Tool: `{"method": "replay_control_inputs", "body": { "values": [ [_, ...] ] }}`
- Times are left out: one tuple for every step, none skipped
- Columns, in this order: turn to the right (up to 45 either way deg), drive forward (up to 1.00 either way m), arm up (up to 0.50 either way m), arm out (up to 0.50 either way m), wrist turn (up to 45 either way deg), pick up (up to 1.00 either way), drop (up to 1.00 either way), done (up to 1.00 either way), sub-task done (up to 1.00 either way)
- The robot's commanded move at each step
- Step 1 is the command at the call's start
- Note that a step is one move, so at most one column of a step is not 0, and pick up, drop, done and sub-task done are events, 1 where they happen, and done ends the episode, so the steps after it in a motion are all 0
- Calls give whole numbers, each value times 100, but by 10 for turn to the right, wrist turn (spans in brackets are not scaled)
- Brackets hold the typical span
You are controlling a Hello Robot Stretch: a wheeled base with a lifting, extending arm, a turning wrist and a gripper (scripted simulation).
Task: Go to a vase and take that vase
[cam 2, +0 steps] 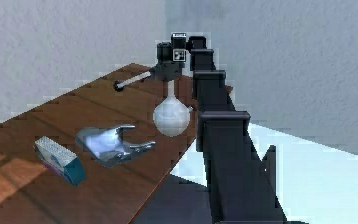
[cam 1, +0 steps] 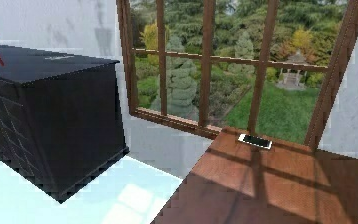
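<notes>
A tall window point(cam 1: 232, 60) looked onto a garden, with a dark dresser point(cam 1: 52, 110) to its left and a long wooden table point(cam 2: 47, 115) set under it. The robot's 1 arm point(cam 2: 222, 120) lay extended along the table's right edge, evidently to put the gripper point(cam 2: 159, 72) at the neck of the white, round-bodied vase point(cam 2: 170, 115) near the far end. Whether it held the vase, or how its fingers were set, could not be told. A crumpled grey thing point(cam 2: 112, 143) and a small box point(cam 2: 62, 158) lay nearer, at left.

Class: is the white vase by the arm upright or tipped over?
Upright: the vase's narrow neck points up at the gripper, round body below. Whether it stands on the table or hangs clear, I cannot tell.
</notes>
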Motion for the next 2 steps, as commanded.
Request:
{"method": "replay_control_inputs", "body": {
  "values": [
    [0,0,0,0,420,0,0,0,0],
    [0,0,-24,0,0,0,0,0,0]
  ]
}}
